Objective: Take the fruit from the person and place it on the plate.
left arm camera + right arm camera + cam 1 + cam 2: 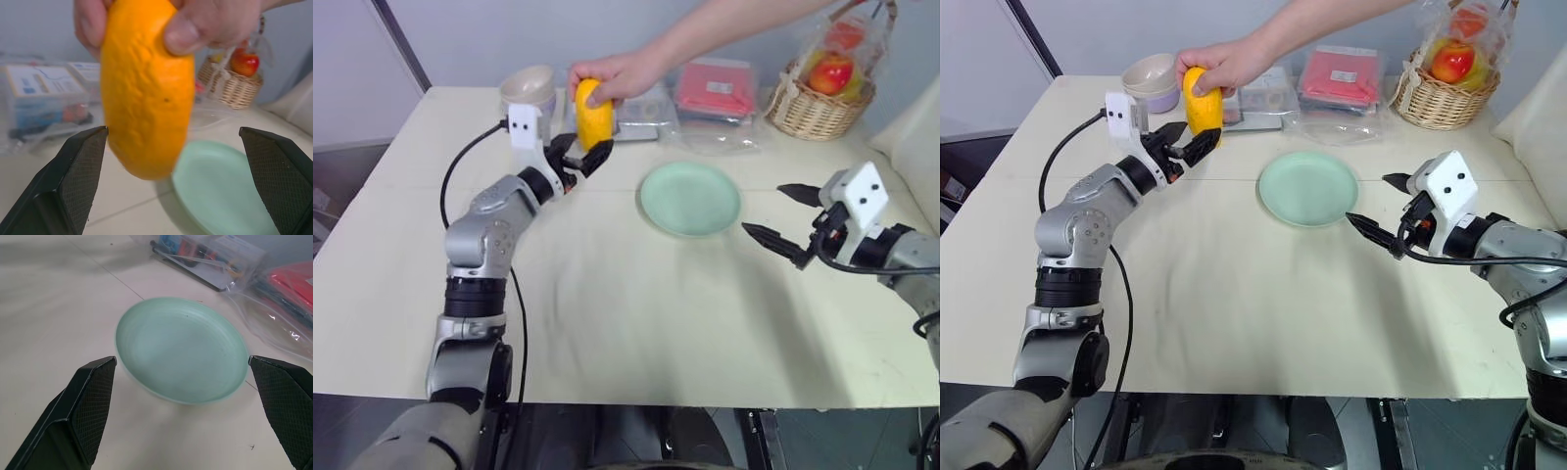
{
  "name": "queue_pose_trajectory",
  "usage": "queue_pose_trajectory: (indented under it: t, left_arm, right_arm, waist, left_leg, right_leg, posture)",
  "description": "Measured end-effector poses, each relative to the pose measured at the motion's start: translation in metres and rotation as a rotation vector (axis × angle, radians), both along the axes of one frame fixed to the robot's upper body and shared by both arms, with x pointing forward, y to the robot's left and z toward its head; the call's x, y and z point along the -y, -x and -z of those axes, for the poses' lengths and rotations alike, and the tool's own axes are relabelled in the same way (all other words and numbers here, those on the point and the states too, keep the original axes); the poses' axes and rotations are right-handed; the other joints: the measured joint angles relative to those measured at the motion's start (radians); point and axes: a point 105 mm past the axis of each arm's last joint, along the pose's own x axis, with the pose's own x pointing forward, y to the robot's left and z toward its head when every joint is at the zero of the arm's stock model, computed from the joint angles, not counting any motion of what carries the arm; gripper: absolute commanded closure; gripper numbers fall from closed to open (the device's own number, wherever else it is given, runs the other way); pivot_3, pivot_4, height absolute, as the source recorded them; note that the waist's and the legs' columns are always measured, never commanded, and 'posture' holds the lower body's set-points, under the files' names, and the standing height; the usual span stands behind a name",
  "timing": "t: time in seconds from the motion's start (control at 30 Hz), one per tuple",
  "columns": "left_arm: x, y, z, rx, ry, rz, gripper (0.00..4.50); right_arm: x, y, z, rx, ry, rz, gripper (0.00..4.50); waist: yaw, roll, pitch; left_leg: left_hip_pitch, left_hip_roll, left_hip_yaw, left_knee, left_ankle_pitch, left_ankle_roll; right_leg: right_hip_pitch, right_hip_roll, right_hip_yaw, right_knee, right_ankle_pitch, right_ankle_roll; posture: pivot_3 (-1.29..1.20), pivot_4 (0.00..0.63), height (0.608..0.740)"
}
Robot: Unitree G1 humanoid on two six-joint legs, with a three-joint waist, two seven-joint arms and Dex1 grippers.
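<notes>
Our left gripper (171, 181) gapes empty around the person's hand (612, 76)-held orange-yellow oval mango (594, 115), ten o'clock of the mint-green round plate (690, 199).

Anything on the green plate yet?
No. The plate is bare, nothing on it. The mango is in the person's hand, above the table, between the open left hand's fingers.

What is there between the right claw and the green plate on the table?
Nothing: in the head views only bare table lies between the open right claw and the plate. The right wrist view shows the same.
</notes>
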Motion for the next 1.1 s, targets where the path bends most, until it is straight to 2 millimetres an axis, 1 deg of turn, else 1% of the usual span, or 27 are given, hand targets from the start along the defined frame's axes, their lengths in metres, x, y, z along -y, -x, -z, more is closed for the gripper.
queue_pose_trajectory:
  t: [0.1, 0.27, 0.43, 0.53, 0.6, 0.63, 0.67, 0.97, 1.03, 1.1]
  left_arm:
    - [0.002, -0.006, -0.002, 0.027, -0.03, -0.018, 0.0]
    - [0.002, -0.009, -0.003, 0.054, -0.043, -0.03, 0.0]
    - [0.008, -0.013, 0.004, 0.039, -0.037, -0.026, 0.0]
    - [0.011, -0.013, 0.005, 0.043, -0.036, -0.023, 0.8]
    - [0.011, -0.014, 0.006, 0.041, -0.037, -0.025, 1.84]
    - [0.011, -0.014, 0.006, 0.042, -0.035, -0.024, 2.23]
    - [0.012, -0.014, 0.006, 0.042, -0.035, -0.023, 2.29]
    - [0.013, -0.013, 0.007, 0.042, -0.044, -0.017, 2.29]
    - [0.018, -0.012, 0.01, 0.038, -0.069, 0.016, 2.29]
    - [0.027, -0.011, 0.018, 0.012, -0.087, 0.061, 2.29]
  right_arm:
    - [0.0, 0.001, 0.0, 0.002, 0.002, 0.003, 0.07]
    - [0.0, 0.001, 0.002, -0.003, 0.001, 0.011, 0.07]
    - [-0.002, 0.003, 0.001, 0.003, 0.001, 0.005, 0.07]
    - [-0.002, 0.003, 0.001, -0.001, 0.001, 0.01, 0.0]
    - [-0.001, 0.002, 0.002, -0.003, 0.0, 0.015, 0.0]
    - [-0.001, 0.002, 0.002, -0.003, 0.0, 0.017, 0.0]
    - [-0.001, 0.002, 0.002, -0.004, 0.0, 0.019, 0.0]
    - [0.0, 0.002, 0.003, -0.009, -0.001, 0.024, 0.0]
    - [0.0, 0.002, 0.003, -0.009, -0.001, 0.025, 0.0]
    - [0.0, 0.002, 0.003, -0.007, -0.002, 0.028, 0.0]
  waist:
    - [-0.001, 0.0, 0.0]
    - [-0.001, 0.0, 0.0]
    - [-0.001, 0.0, 0.0]
    - [-0.001, 0.0, 0.0]
    - [-0.001, 0.0, 0.0]
    - [-0.001, 0.0, 0.0]
    - [-0.001, 0.0, 0.0]
    - [-0.001, 0.0, 0.0]
    - [-0.001, 0.0, 0.0]
    - [-0.001, 0.0, 0.0]
  left_leg:
    - [0.0, 0.0, 0.0, 0.0, 0.0, 0.0]
    - [0.0, 0.0, 0.0, 0.0, 0.0, 0.0]
    - [0.0, 0.0, 0.0, 0.0, 0.0, 0.0]
    - [0.0, 0.0, 0.0, 0.0, 0.0, 0.0]
    - [0.0, 0.0, 0.0, 0.0, 0.0, 0.0]
    - [0.0, 0.0, 0.0, 0.0, 0.0, 0.0]
    - [0.0, 0.0, 0.0, 0.0, 0.0, 0.0]
    - [0.0, 0.0, 0.0, 0.0, 0.0, 0.0]
    - [0.0, 0.0, 0.0, 0.0, 0.0, 0.0]
    - [0.0, 0.0, 0.0, 0.0, 0.0, 0.0]
  right_leg:
    - [0.0, 0.0, 0.0, 0.0, 0.0, 0.0]
    - [0.0, 0.0, 0.0, 0.0, 0.0, 0.0]
    - [0.0, 0.0, 0.0, 0.0, 0.0, 0.0]
    - [0.0, 0.0, 0.0, 0.0, 0.0, 0.0]
    - [0.0, 0.0, 0.0, 0.0, 0.0, 0.0]
    - [0.0, 0.0, 0.0, 0.0, 0.0, 0.0]
    - [0.0, 0.0, 0.0, 0.0, 0.0, 0.0]
    - [0.0, 0.0, 0.0, 0.0, 0.0, 0.0]
    - [0.0, 0.0, 0.0, 0.0, 0.0, 0.0]
    - [0.0, 0.0, 0.0, 0.0, 0.0, 0.0]
  posture:
    - [0.0, 0.15, 0.74]
    - [0.0, 0.15, 0.74]
    - [0.0, 0.15, 0.74]
    - [0.0, 0.15, 0.74]
    - [0.0, 0.15, 0.74]
    - [0.0, 0.15, 0.74]
    - [0.0, 0.15, 0.74]
    - [0.0, 0.15, 0.74]
    - [0.0, 0.15, 0.74]
    - [0.0, 0.15, 0.74]
